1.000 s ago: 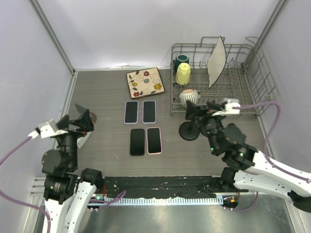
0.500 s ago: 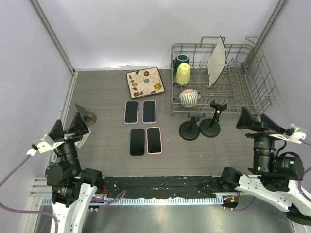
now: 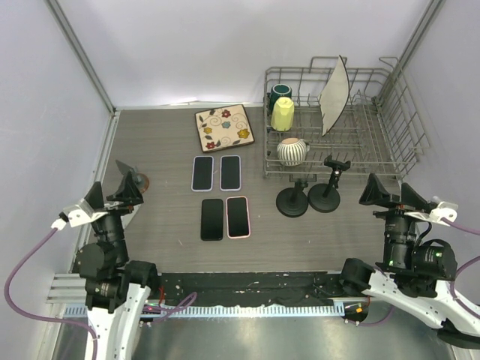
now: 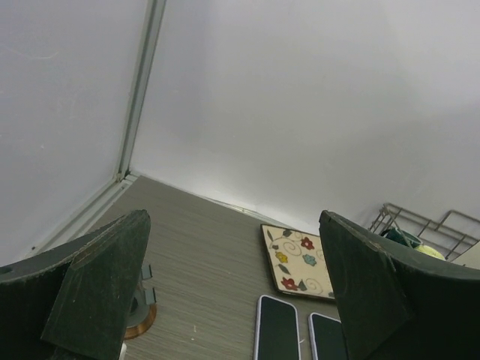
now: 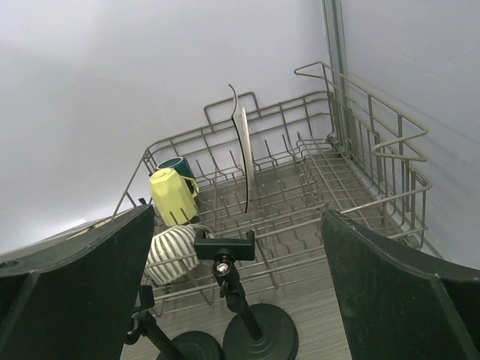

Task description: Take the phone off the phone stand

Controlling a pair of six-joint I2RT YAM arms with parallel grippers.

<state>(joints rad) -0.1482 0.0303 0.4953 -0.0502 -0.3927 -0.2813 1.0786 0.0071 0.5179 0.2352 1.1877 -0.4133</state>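
Grey wood-grain table (image 3: 165,150), white walls on three sides. I observe four phones lying flat on it, screens up, in two rows of two: back-left phone (image 3: 202,173), back-right phone (image 3: 230,172), front-left phone (image 3: 212,219) and front-right phone (image 3: 238,217), the last with a pink edge. I cannot tell which of them is the task's.

To their right and apart from them, the left stand (image 3: 292,201) and right stand (image 3: 324,196) sit side by side on round black bases, just in front of the dish rack (image 3: 405,142). The right stand's clamp head (image 5: 225,246) is bare.

The rack holds a yellow cup (image 3: 283,114), a teal cup (image 3: 280,92), a striped bowl (image 3: 292,151) and an upright plate (image 3: 334,96). A floral mat (image 3: 223,127) lies behind the phones.

The left claw (image 3: 112,193) is raised at the table's left edge, spread wide, gripping nothing. The right claw (image 3: 394,195) is raised right of the stands, spread equally wide, gripping nothing.
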